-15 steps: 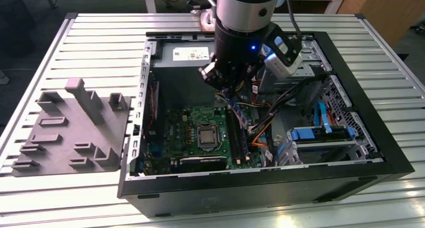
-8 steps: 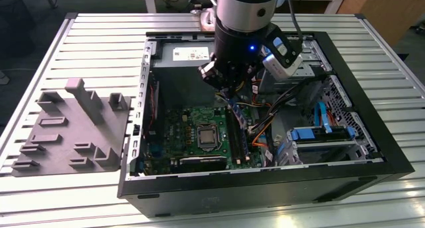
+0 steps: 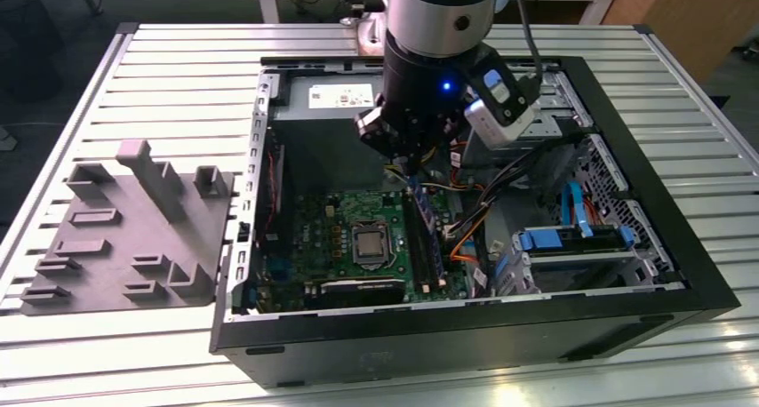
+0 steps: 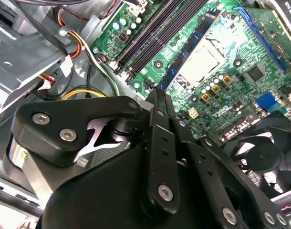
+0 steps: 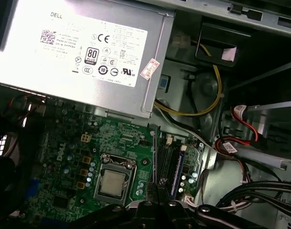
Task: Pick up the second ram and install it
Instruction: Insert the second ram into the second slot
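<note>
The open computer case lies on the table, with the green motherboard on its floor. My gripper hangs inside the case over the memory slots and is shut on the second ram, a thin dark stick seen edge-on in the first wrist view. The stick stands upright just above the slots. Beside it, another ram stick with a blue label sits in its slot. Empty dark slots lie next to that one. In the second wrist view a black finger hides the held stick.
A grey fixture tray lies at the exterior view's left of the case. The power supply fills the case's far end. The processor is left of the slots; orange and yellow cables and a blue drive bay are to their right.
</note>
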### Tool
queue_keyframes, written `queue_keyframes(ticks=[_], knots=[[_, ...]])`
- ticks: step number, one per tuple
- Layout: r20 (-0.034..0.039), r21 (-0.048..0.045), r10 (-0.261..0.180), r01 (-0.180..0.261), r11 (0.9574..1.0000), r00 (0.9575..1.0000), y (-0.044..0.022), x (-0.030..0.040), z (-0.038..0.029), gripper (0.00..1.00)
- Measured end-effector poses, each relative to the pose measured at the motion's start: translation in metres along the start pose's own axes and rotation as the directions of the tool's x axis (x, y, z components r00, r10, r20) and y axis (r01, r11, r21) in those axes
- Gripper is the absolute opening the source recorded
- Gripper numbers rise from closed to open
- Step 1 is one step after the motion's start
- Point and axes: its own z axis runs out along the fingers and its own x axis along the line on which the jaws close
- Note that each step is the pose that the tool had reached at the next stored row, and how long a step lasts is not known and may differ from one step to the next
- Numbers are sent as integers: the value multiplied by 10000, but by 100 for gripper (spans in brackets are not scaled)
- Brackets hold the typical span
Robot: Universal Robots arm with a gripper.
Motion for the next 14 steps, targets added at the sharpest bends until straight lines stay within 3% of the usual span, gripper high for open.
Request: queue_keyframes(ticks=[8,14], knots=[[25,10,506,-506,9987,9987,0,-1,0,12],[47,17,954,-954,9954,9954,-1,-2,0,12]])
